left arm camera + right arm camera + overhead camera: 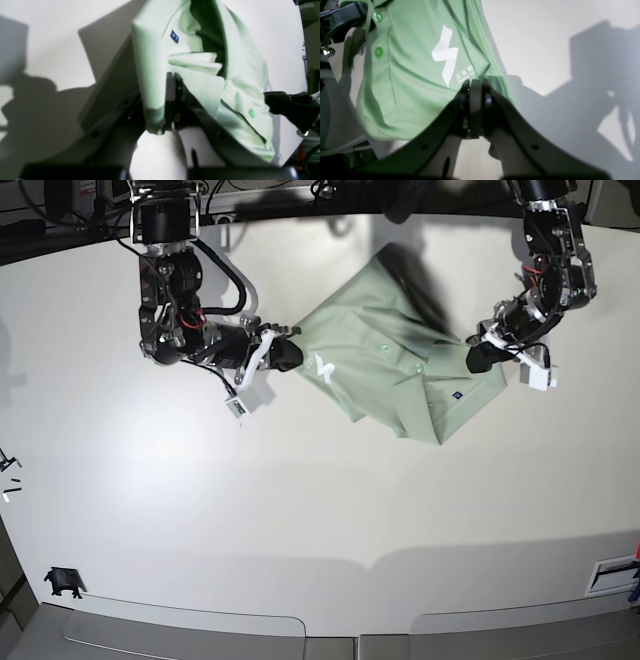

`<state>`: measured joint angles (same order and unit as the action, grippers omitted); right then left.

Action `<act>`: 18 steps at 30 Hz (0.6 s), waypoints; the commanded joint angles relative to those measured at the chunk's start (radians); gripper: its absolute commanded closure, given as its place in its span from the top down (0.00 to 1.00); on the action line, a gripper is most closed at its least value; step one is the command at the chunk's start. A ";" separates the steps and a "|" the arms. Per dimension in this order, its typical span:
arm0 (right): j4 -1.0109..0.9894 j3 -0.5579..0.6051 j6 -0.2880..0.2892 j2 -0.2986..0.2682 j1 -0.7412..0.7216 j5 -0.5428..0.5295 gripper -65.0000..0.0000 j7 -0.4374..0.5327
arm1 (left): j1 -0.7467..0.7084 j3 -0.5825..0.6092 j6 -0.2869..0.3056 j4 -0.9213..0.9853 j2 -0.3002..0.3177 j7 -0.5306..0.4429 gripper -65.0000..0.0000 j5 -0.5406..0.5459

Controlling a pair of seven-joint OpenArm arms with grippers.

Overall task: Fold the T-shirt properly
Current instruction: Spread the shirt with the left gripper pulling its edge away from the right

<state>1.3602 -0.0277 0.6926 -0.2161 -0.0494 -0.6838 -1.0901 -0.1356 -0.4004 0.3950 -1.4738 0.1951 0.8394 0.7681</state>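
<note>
The pale green T-shirt (385,370) is stretched between my two grippers over the far middle of the white table (300,510), crumpled, casting a shadow behind it. In the base view my right gripper (290,356) pinches its left edge and my left gripper (478,356) its right edge. The right wrist view shows my right gripper (475,83) shut on the T-shirt (415,75) just below a white lightning-bolt print (445,55), near two green buttons. In the left wrist view my left gripper (173,76) is shut on a fold of the T-shirt (150,62) below the collar and a small blue label (174,36).
Small dark bits (10,465) lie at the table's left edge, and a black object (62,582) sits by the front left corner. The table's front edge runs across the bottom of the base view. Cables and equipment line the far edge.
</note>
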 commanded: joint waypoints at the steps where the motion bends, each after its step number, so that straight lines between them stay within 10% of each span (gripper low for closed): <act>1: 0.014 -0.005 0.006 -0.011 -0.017 -0.014 0.00 0.013 | 0.011 -0.005 0.006 -0.020 0.014 -0.017 0.00 0.024; 6: 0.014 -0.005 0.006 -0.011 -0.019 -0.100 0.00 -0.026 | 0.011 -0.005 0.057 -0.020 0.014 0.000 0.00 0.023; 10: 0.014 -0.006 0.006 -0.011 -0.042 -0.138 0.00 -0.146 | 0.011 -0.005 0.074 -0.020 0.023 0.005 0.28 0.023; 18: 0.014 -0.006 0.006 -0.011 -0.099 -0.214 0.00 -0.228 | 0.011 -0.005 0.074 -0.020 0.054 0.005 0.29 0.019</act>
<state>1.3602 -0.0284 0.6922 -0.2192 -0.1249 -0.8684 -1.3304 -0.1356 -0.4007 0.4568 -1.4746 0.2363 0.8619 0.7666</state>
